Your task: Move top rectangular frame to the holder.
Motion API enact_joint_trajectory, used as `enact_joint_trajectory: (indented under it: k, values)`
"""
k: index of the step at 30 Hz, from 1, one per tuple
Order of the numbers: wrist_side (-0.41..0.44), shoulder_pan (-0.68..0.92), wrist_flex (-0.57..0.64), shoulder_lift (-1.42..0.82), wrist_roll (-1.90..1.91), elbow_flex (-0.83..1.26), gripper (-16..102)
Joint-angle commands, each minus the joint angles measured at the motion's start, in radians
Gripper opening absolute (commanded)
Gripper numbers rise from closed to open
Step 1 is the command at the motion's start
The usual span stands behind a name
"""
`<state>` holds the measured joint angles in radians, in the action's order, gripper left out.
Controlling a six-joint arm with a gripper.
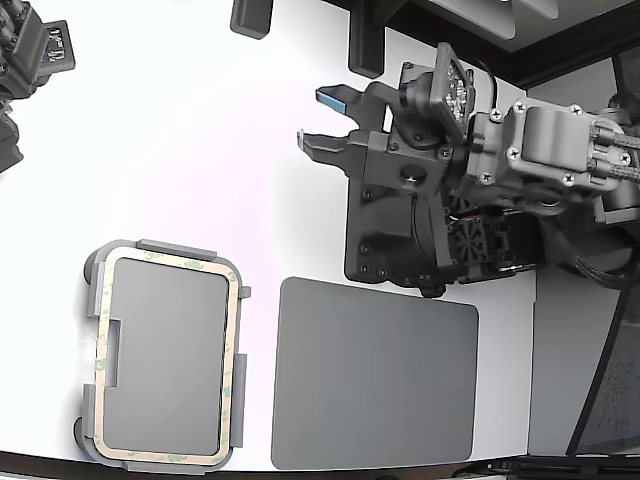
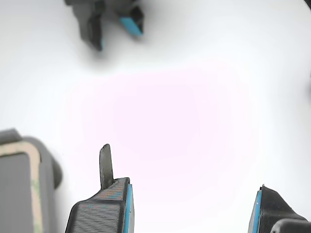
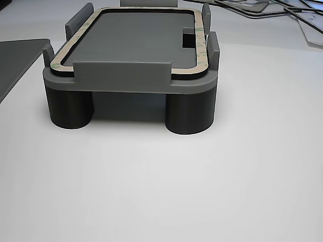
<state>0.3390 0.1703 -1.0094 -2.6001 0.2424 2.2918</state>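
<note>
The beige rectangular frame (image 1: 237, 330) lies flat in the light grey holder (image 1: 175, 247) at the exterior view's lower left, around a dark grey inner panel. The other view shows the frame (image 3: 200, 50) seated between the raised tabs of the holder (image 3: 121, 75), which stands on round feet. My gripper (image 1: 322, 120) is open and empty, above the white table, well to the upper right of the holder in the exterior view. In the wrist view my gripper (image 2: 189, 213) has blue-padded fingers spread wide, and a corner of the holder (image 2: 48, 165) and frame (image 2: 35, 170) shows at the picture's edge.
A dark grey flat mat (image 1: 375, 375) lies right of the holder in the exterior view. A second arm (image 1: 30, 50) sits at the upper left; its blue-padded gripper (image 2: 112, 22) shows blurred in the wrist view. A black base (image 1: 400, 240) stands under my arm.
</note>
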Motion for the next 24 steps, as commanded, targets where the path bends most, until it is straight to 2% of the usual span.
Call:
enact_joint_trajectory:
  k: [1, 9, 12, 15, 24]
  values:
    - [-0.063, -0.061, 0.066, -0.176, -0.114, 0.15, 100]
    - [-0.144, -0.08, 0.038, -0.35, -0.121, 0.321, 100]
    - [-0.149, -0.084, 0.034, -0.354, -0.117, 0.322, 100]
    - [-0.245, -0.183, 0.041, -0.354, -0.13, 0.347, 100]
    - [-0.222, -0.179, 0.04, -0.354, -0.126, 0.347, 100]
